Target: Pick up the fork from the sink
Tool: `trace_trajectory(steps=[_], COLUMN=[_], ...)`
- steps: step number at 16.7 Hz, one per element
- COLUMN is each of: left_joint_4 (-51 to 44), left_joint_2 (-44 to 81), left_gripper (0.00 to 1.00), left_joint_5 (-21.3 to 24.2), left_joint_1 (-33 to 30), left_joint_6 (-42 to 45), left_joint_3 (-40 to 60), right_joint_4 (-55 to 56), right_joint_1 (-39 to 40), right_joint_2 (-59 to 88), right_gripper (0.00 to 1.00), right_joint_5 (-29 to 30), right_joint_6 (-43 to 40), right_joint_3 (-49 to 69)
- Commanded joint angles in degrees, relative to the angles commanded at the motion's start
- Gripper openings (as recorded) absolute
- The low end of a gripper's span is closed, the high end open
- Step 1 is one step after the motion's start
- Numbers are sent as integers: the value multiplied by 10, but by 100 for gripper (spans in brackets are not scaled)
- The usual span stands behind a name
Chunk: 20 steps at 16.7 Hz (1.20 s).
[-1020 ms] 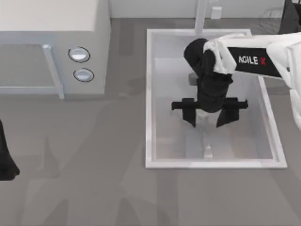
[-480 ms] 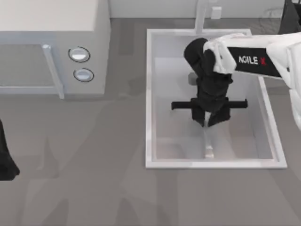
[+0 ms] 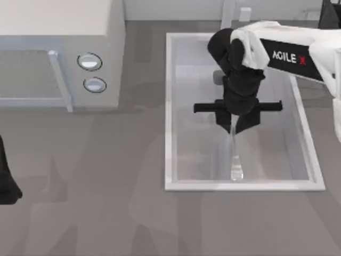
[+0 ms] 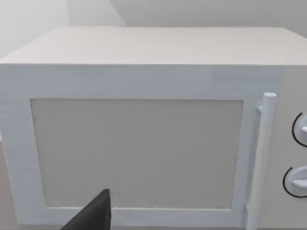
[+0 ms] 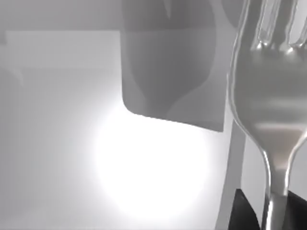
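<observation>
- The fork hangs over the sink, its handle reaching toward the sink's near rim; the right wrist view shows its tines and neck close up, running down into a dark finger at the frame's foot.
- The right gripper is pinching the fork near its neck end, fingers pressed together on the metal, above the middle of the sink.
- Risk one: the grip sits toward one end of a long, smooth, slim piece. The free handle end may swing or pivot in the fingers, and the polished metal could slip out if the arm moves sharply.
- Risk two: the handle's end lies close to the near rim. A sideways move begun before enough height is gained could catch it on the rim and knock the fork loose.
- Against the frame one second ago: the right gripper's fingers were then spread wide and lower in the sink; they have since closed, and the wrist has drawn toward the far rim with the fork following.
- The left gripper sits parked at the table's left edge, facing the microwave; whether its fingers are spread cannot be told.
</observation>
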Motion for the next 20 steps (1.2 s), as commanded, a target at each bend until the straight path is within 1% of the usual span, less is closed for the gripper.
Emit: trace_trajectory(steps=[5, 7, 9, 15, 17, 20], left_joint_4=[0, 0, 0, 0, 0, 0], left_joint_2=[0, 0, 0, 0, 0, 0], left_gripper=[100, 100, 100, 100, 100, 100], left_joint_5=[0, 0, 0, 0, 0, 0], left_joint_1=[0, 0, 0, 0, 0, 0], left_joint_6=[0, 0, 0, 0, 0, 0], left_joint_3=[0, 0, 0, 0, 0, 0], right_joint_4=[-153, -194, -210, -210, -215, -228], right_joint_1=[-1, -1, -1, -9, -42, -118], right_joint_2=[-43, -59, -66, -74, -107, -197], right_gripper=[0, 0, 0, 0, 0, 0], right_joint_5=[-1, -1, -1, -2, -3, -7], right_joint_6=[-1, -2, -2, -10, -42, -118], right_joint_3=[99, 129, 142, 132, 100, 20])
